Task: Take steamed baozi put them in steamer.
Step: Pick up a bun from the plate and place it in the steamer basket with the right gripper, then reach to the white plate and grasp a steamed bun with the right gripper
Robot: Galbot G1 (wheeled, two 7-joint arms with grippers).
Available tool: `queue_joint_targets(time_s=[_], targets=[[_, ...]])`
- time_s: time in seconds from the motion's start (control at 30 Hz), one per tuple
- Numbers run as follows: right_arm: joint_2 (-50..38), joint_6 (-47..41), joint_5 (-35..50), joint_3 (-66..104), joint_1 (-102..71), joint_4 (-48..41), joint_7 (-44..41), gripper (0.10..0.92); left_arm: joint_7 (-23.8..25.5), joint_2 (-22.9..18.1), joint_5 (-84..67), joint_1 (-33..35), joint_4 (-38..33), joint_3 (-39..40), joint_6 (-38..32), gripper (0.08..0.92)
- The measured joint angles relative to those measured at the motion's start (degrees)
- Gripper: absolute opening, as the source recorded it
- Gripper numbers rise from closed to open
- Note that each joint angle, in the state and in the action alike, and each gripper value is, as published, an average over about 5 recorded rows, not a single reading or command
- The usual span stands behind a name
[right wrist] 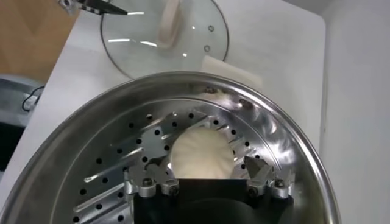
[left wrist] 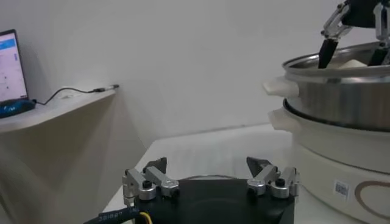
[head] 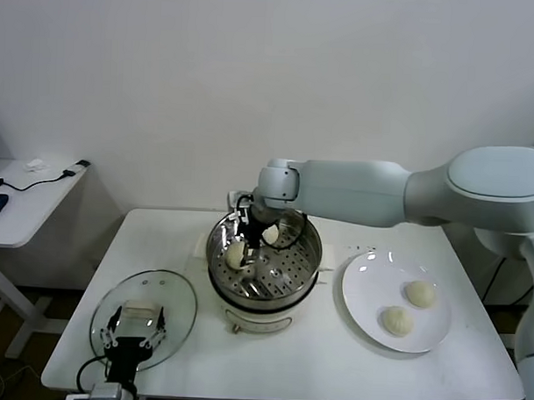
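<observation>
White wall fills the background, and in front of it we see a white table (head: 332,360) carrying everything.

Our right pincer (head: 252,232) reaches down inside the steamer (head: 263,268), its fingers spread apart with nothing pinched between them. In the right wrist view, a steamed baozi (right wrist: 202,152) lies on the perforated tray just below and between those spread fingers; we cannot tell whether they touch it. In the head view that baozi (head: 236,254) sits toward the left side of the tray, and a second baozi (head: 270,234) rests near the back of the tray, just beside the pincer. The steamer is a shiny round steel pot on a white base, standing near the middle of the table.

To the right of the steamer, a flat white plate (head: 364,296) holds two more baozi, one (head: 420,293) farther back and one (head: 397,321) nearer the front, close together but apart.

Our left pincer (head: 133,334) hovers at the front left corner of the table, over a round glass lid (head: 177,302), fingers spread and holding nothing.

Further left, a separate small white side table (head: 25,205) stands against the wall with a black cable (head: 35,184) lying on it.
</observation>
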Motion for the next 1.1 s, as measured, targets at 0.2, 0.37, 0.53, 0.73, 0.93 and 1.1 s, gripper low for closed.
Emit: queue_joint_targets(time_s=[0.2, 0.37, 0.53, 0.73, 0.93, 1.1], targets=[[-5.7, 3.4, -0.6, -1.6, 5.3, 2.3, -6.4, 0.823, 0.1, 0.0, 0.0, 0.1, -0.4, 0.1, 0.2, 0.823], [-12.8, 6.3, -2.5, -4.7, 10.4, 4.9, -11.4, 0.823, 0.1, 0.0, 0.0, 0.1, -0.8, 0.2, 0.4, 0.823], [-20.8, 8.6, -6.0, -8.6, 14.4, 7.9, -14.7, 0.823, 0.1, -0.1, 0.0, -0.1, -0.9, 0.4, 0.6, 0.823], [-30.4, 9.5, -11.9, -13.1, 15.6, 12.3, -15.7, 0.823, 0.1, -0.4, 0.0, -0.1, -0.9, 0.0, 0.6, 0.823], [-38.4, 8.6, -18.1, -14.2, 12.5, 15.5, -14.2, 0.823, 0.0, -0.8, 0.0, -0.2, -0.3, -0.2, 0.5, 0.823], [-42.7, 7.4, -22.8, -12.3, 7.2, 16.1, -12.2, 0.823, 0.0, -1.3, 0.1, -0.7, 0.2, -0.2, 0.7, 0.823]])
